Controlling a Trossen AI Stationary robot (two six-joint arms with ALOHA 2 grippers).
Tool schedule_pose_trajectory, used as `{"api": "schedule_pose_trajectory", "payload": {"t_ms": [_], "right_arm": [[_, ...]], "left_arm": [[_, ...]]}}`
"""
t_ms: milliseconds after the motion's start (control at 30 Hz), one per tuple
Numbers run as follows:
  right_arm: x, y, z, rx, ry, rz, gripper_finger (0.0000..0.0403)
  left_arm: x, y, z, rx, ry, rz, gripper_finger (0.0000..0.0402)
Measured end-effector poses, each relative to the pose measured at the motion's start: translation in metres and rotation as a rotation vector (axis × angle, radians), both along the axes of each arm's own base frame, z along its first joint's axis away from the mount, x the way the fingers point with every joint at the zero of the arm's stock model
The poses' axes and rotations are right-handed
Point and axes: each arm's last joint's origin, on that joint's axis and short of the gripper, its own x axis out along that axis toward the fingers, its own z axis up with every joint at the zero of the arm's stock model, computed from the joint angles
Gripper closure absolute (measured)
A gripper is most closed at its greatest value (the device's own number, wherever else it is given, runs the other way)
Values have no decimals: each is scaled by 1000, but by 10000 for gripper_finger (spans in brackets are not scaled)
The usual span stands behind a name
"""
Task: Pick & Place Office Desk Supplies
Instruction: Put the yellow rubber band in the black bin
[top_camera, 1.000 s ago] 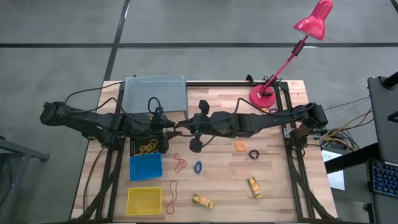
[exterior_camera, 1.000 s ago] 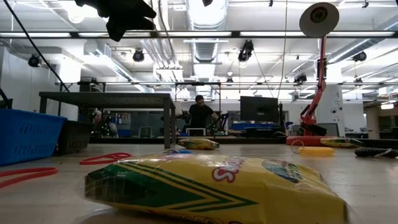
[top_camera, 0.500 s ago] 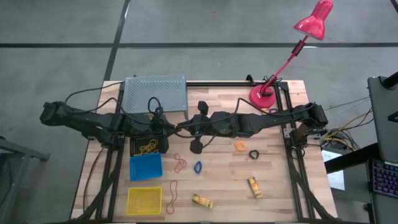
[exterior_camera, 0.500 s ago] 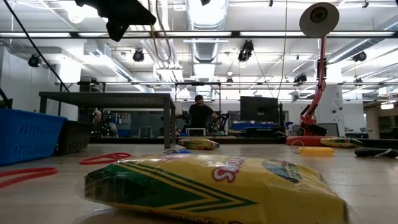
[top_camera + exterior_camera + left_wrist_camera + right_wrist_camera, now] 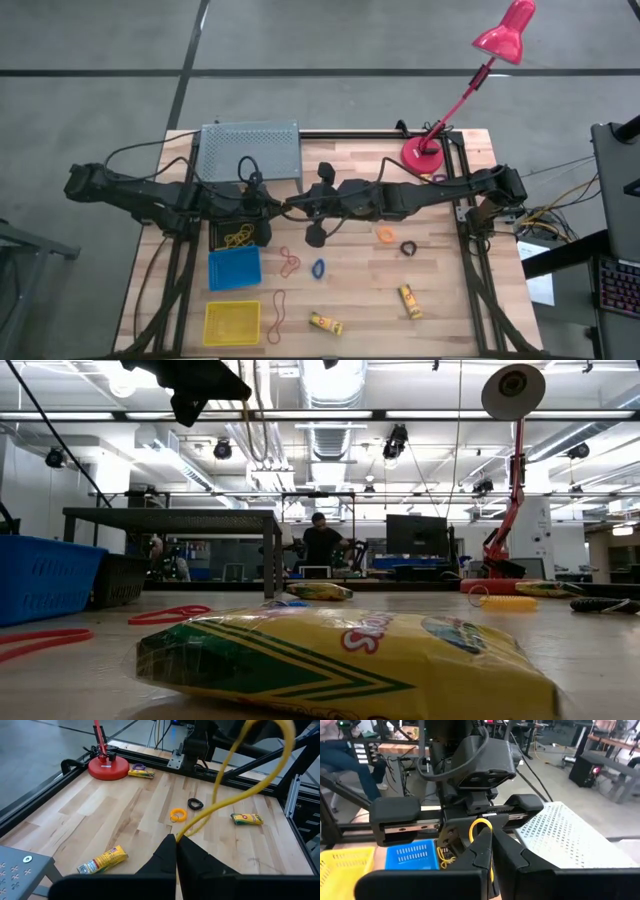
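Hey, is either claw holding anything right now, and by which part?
Both are shut on one yellow rubber band: the left claw pinches one end of the loop, and the right claw appears to pinch the other.

Both dark arms are stretched out flat over the back half of the table, and their tips are brought together near the middle. The left gripper (image 5: 176,840) is closed tight, and a yellow rubber band (image 5: 235,800) is pinched between its fingers. The right gripper (image 5: 491,836) is closed tight on the same yellow loop. The two grippers are pointed straight at each other, just apart.
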Motion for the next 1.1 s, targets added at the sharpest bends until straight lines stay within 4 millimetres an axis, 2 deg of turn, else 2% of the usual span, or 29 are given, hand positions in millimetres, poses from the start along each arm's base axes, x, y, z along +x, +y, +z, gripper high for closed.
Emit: {"api": "schedule_pose_trajectory", "payload": {"t_ms": [233,833,1100], "right_arm": [[0,1,0,-13,7,42,376],[0,1,-1,-10,13,40,260],[0,0,-1,-7,9,-6,241]], "left_arm": [[0,0,0,0,0,0,401],[0,0,0,3,1,-2,401],[0,0,0,7,1,7,401]]}}
